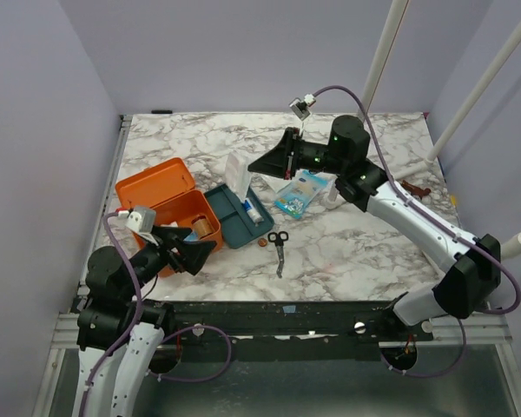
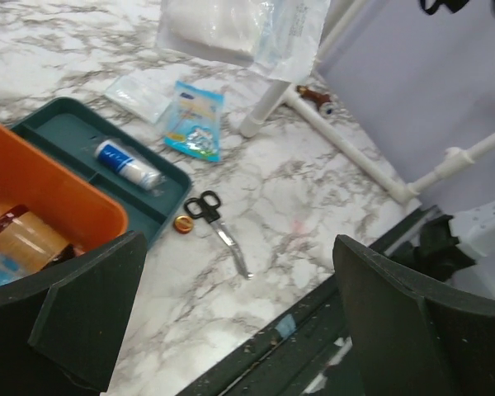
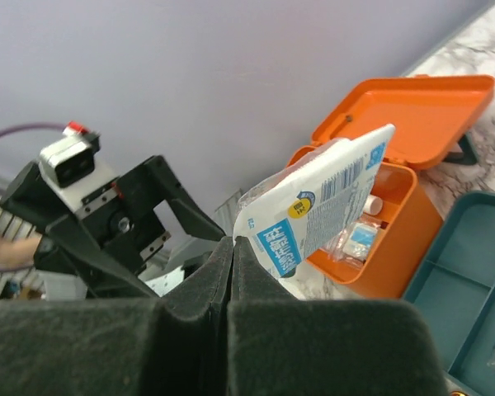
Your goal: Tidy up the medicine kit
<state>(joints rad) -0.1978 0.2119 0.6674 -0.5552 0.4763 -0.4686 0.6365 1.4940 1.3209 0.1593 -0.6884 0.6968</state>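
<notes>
The orange medicine kit (image 1: 156,201) stands open at the left, lid back, with a tape roll and small packets inside; it also shows in the right wrist view (image 3: 400,157) and the left wrist view (image 2: 41,186). My right gripper (image 1: 257,164) is shut on the corner of a white and blue packet (image 1: 237,173), held in the air above the dark teal tray (image 1: 230,228) beside the kit. In the right wrist view the packet (image 3: 322,198) hangs from my gripper (image 3: 233,244). My left gripper (image 1: 198,252) is open and empty, in the air by the kit's near right corner (image 2: 239,322).
The teal tray (image 2: 70,132) holds a blue and white tube (image 2: 128,163). Black scissors (image 1: 279,248) and a small orange cap (image 1: 262,242) lie right of it. A blue packet (image 1: 302,193) and a clear packet (image 2: 140,95) lie behind. A brown object (image 1: 414,187) lies by the white poles.
</notes>
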